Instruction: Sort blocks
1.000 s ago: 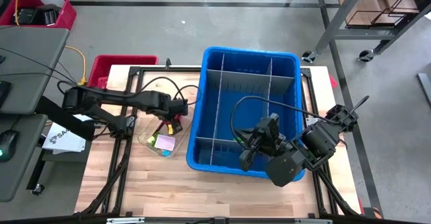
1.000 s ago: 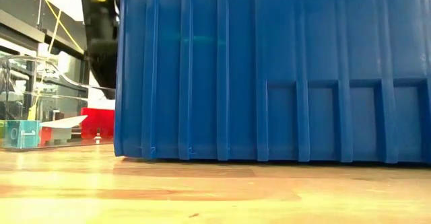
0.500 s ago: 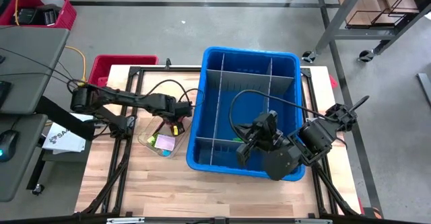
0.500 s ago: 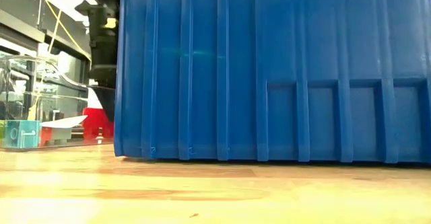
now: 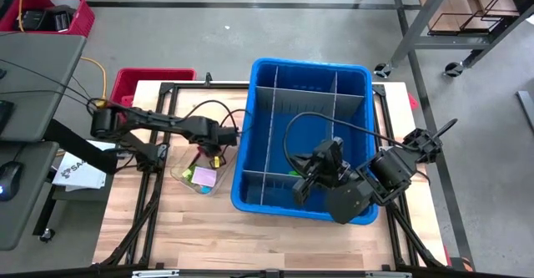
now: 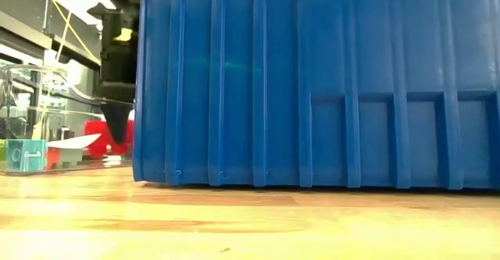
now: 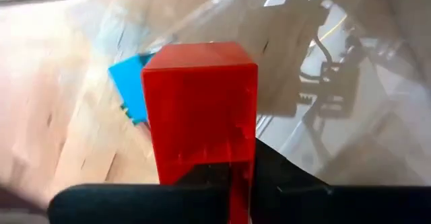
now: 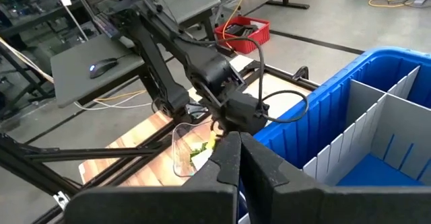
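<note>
A clear container (image 5: pixel 185 180) left of the blue bin (image 5: pixel 259 65) holds small blocks: pink (image 5: pixel 205 176), green (image 5: pixel 187 173) and teal (image 6: pixel 26 154). My left gripper (image 5: pixel 215 155) reaches down into the container beside the bin's left wall and is shut on a red block (image 7: pixel 202 103). A blue block (image 7: pixel 131 83) lies just beyond it on the container floor. My right gripper (image 5: pixel 302 193) hangs shut over the bin's near right compartments with nothing between its fingers (image 8: pixel 236 158). My left gripper pinches the red block between its two fingers by its end nearest the wrist (image 7: pixel 209 170). The fingers come from above, pointing steeply down, and the block stands out past the fingertips. Whether the block's far end rests on the container floor, I cannot tell.
Grey divider panels (image 5: pixel 271 136) split the blue bin into several compartments. A red crate (image 5: pixel 138 84) stands at the table's far left corner, and black frame rails (image 5: pixel 158 144) run along the table's left side. The bin's tall near wall (image 6: pixel 312 80) fills the low view.
My left gripper has come down into the clear container next to the bin's left wall. It has shut on the red block.
</note>
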Robot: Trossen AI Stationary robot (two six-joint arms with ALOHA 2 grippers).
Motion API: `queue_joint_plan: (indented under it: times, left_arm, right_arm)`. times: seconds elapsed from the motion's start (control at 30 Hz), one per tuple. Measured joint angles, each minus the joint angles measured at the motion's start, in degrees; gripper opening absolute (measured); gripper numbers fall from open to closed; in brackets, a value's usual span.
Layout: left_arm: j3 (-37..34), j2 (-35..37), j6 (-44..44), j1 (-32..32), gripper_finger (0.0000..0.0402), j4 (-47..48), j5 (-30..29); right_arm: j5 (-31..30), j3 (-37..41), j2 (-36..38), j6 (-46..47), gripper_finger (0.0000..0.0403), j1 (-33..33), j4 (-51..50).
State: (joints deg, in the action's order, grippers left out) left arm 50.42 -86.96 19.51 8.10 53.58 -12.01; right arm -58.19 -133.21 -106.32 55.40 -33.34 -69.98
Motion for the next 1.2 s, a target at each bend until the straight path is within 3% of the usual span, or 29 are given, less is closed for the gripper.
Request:
queue_joint_plan:
  times: [0.2,0.33,0.43,0.57,0.7,0.9,1.03,1.2]
  left_arm:
    - [5.6,7.1,1.4,0.0,0.0007,8.3,-0.5]
    - [12.7,13.4,3.9,0.0,0.0007,9.0,-0.6]
    - [17.9,16.8,4.4,-0.3,0.0004,3.1,-0.4]
    - [21.7,18.2,1.8,-1.6,0.0004,-15.6,5.3]
    - [23.2,13.3,1.3,-3.5,0.0004,-29.5,8.0]
    - [28.3,1.7,-0.6,-6.3,0.0017,-34.3,10.5]
    - [32.1,-3.9,-0.2,-7.1,0.0052,-34.3,10.6]
    - [35.4,-7.7,-0.7,-7.2,0.0128,-34.3,14.9]
  right_arm:
    - [0.1,0.0,0.0,-0.4,0.0000,0.0,-0.1]
    - [0.1,0.0,0.0,-0.4,0.0000,0.0,-0.6]
    - [0.1,0.0,0.0,-0.4,0.0000,0.0,-0.7]
    - [0.1,0.0,0.0,-0.4,0.0000,0.0,-0.7]
    - [0.1,0.0,0.0,-0.4,0.0000,0.0,-0.6]
    - [0.1,0.0,0.0,0.0,0.0000,-0.2,-0.5]
    - [0.1,0.0,0.0,0.0,0.0000,-0.5,-0.1]
    - [0.1,0.0,0.0,-0.2,0.0000,-0.6,0.4]
